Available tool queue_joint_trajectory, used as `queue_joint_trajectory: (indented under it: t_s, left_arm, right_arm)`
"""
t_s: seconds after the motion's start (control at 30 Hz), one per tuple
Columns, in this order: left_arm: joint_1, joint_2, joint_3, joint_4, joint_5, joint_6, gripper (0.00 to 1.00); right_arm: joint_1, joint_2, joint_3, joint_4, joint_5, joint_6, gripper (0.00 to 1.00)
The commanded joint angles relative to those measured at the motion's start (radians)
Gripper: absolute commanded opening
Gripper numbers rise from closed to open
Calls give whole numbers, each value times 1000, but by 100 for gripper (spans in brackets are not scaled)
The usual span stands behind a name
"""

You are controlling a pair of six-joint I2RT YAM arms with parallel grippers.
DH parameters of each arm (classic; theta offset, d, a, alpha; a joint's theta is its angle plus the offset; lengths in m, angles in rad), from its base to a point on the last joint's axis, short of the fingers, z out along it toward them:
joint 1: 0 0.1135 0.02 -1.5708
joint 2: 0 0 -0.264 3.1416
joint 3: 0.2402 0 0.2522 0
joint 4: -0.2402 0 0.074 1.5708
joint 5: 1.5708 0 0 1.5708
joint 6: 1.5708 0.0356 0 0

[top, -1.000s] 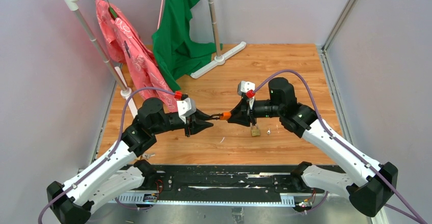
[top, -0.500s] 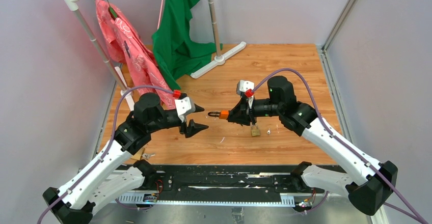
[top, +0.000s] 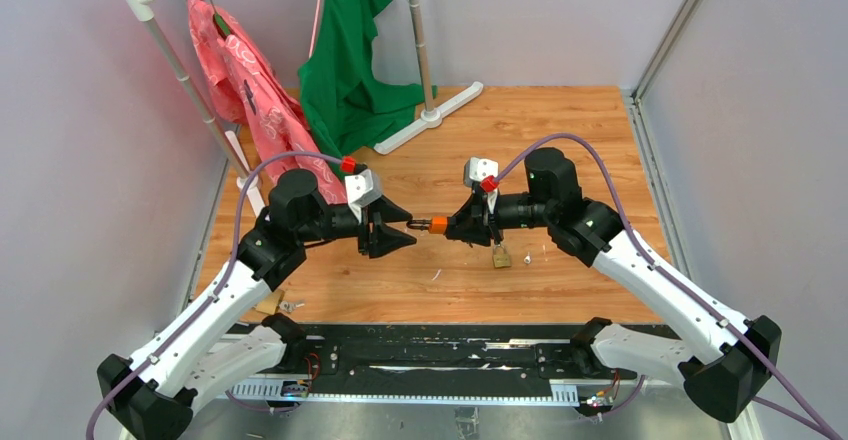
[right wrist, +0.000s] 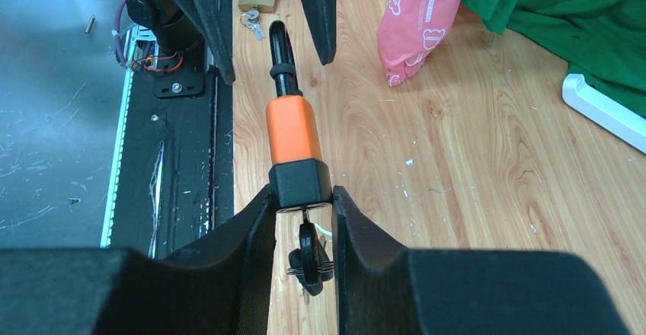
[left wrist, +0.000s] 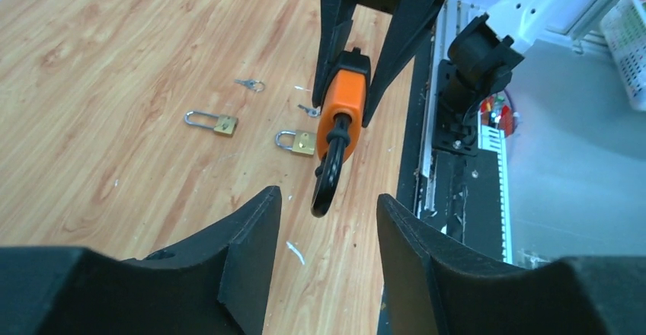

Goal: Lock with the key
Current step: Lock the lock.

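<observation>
At the far left corner of the tabletop (top: 560, 140) a rack (top: 190, 70) carries a pink garment (top: 262, 110), and a green garment (top: 350, 70) hangs just beside it, its hem trailing onto the wood.

The left arm (top: 240, 280) rises from its base at the near edge, bends at the elbow and reaches toward the middle of the tabletop, its wrist turned level so that the left gripper (top: 398, 238) points right. In the left wrist view its two black fingers (left wrist: 247, 251) stand apart with nothing between them; the shackle's tip hangs just in front of the gap, not yet inside it.

The padlock (top: 436, 225) is held in the air over the middle of the tabletop, between the two grippers. It has an orange body and a black shackle (left wrist: 326, 183) that points at the left gripper. In the right wrist view the black end of its body sits pinched between the right fingers, and a dark key (right wrist: 308, 263) hangs below that end.

The right gripper (top: 462, 228) is clamped on the padlock, pointing left and level, facing the left gripper. The right arm (top: 640, 270) climbs from its base at the near right, folds at the elbow and stretches leftward.

On the wood under the right wrist lies a small brass padlock (top: 501, 257). The left wrist view shows two brass padlocks (left wrist: 303, 142) lying apart on the tabletop, with small keys (left wrist: 250, 84) nearby.
</observation>
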Motion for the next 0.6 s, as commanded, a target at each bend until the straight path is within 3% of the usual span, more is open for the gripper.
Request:
queue_joint_trajectory:
  t_s: [0.0, 0.1, 0.17, 0.2, 0.37, 0.4, 0.47, 0.5, 0.57]
  left_arm:
    - [2, 4, 4, 73, 34, -65, 51]
    - [2, 3, 12, 84, 31, -66, 32]
    - [2, 3, 7, 87, 36, -66, 6]
    - [2, 2, 5, 88, 36, -66, 0]
    - [2, -15, -20, 133, 32, -117, 0]
    - [3, -18, -26, 177, 27, -144, 0]
    - [3, -32, -29, 249, 11, -193, 0]
    - [2, -37, -29, 281, 7, -217, 0]
    - [2, -46, -28, 308, 12, -247, 0]
  right_arm:
    - [14, -12, 40, 28, -34, -18, 0]
    - [16, -6, 43, 30, -36, -17, 0]
    - [18, -8, 42, 34, -36, -15, 0]
    - [18, -11, 42, 37, -37, -11, 0]
    - [17, -14, 58, 44, -41, 28, 3]
    - [17, -14, 63, 32, -53, 26, 17]
    - [9, -21, 65, 13, -76, 25, 61]
    - [1, -27, 57, 11, -82, 27, 73]
    - [-23, -38, 41, 12, -95, 38, 74]
